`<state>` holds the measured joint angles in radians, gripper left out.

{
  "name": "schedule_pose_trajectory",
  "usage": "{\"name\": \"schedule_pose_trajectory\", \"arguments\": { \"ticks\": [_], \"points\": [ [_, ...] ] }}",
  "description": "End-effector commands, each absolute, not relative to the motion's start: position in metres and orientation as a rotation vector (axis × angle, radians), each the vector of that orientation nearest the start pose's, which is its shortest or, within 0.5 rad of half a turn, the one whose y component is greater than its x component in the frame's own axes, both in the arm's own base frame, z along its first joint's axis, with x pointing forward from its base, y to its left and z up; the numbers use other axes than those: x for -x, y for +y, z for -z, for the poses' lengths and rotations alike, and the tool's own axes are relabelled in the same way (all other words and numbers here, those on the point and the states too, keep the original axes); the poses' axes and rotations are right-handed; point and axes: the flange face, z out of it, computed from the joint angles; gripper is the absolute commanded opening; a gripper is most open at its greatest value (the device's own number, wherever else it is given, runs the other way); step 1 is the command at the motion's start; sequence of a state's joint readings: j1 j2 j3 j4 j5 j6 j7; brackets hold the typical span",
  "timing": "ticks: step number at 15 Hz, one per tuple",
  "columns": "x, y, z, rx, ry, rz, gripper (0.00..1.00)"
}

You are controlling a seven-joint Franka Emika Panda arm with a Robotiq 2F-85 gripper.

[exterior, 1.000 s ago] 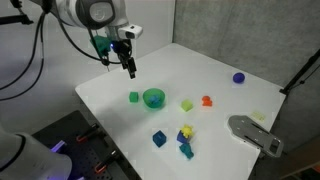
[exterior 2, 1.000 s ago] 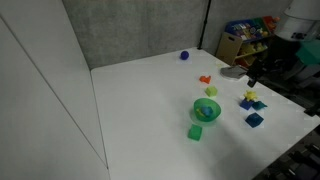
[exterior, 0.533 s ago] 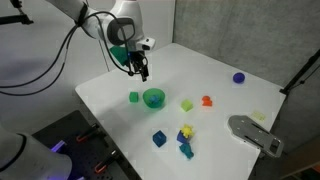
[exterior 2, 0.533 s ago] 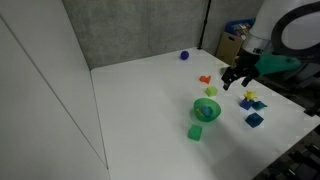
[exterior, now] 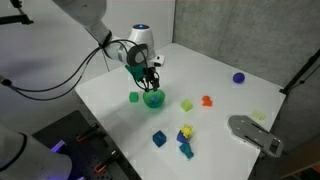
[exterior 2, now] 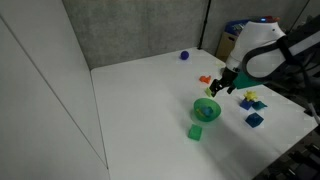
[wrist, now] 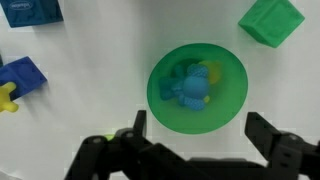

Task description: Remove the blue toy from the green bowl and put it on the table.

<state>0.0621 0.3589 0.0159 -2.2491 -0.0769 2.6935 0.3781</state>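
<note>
Green bowl (wrist: 236, 95) on the white table (wrist: 90, 110) contains the blue toy (wrist: 193, 88); gripper (wrist: 195, 125) hovers directly above it, jaws spread wide apart.

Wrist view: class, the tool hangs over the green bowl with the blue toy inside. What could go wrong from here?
1. The open tool spans about the green bowl's width, so descending fingers may strike the rim and tip it.
2. The blue toy lies low between curved walls; it might slip from the pinch.

A white, rounded arm (exterior: 140, 38) ends in a black hand (wrist: 195, 122).
</note>
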Motion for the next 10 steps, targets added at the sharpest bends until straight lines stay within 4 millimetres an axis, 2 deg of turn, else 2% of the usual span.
{"name": "schedule_pose_trajectory", "arguments": {
  "ticks": [1,6,10],
  "points": [
    [-0.569,0.046,-0.176,3.139,0.336,0.153,1.0],
    [-0.574,0.055,-0.126,3.136,0.294,0.13,1.0],
    [-0.575,0.06,-0.095,3.148,0.258,0.171,1.0]
  ]
}}
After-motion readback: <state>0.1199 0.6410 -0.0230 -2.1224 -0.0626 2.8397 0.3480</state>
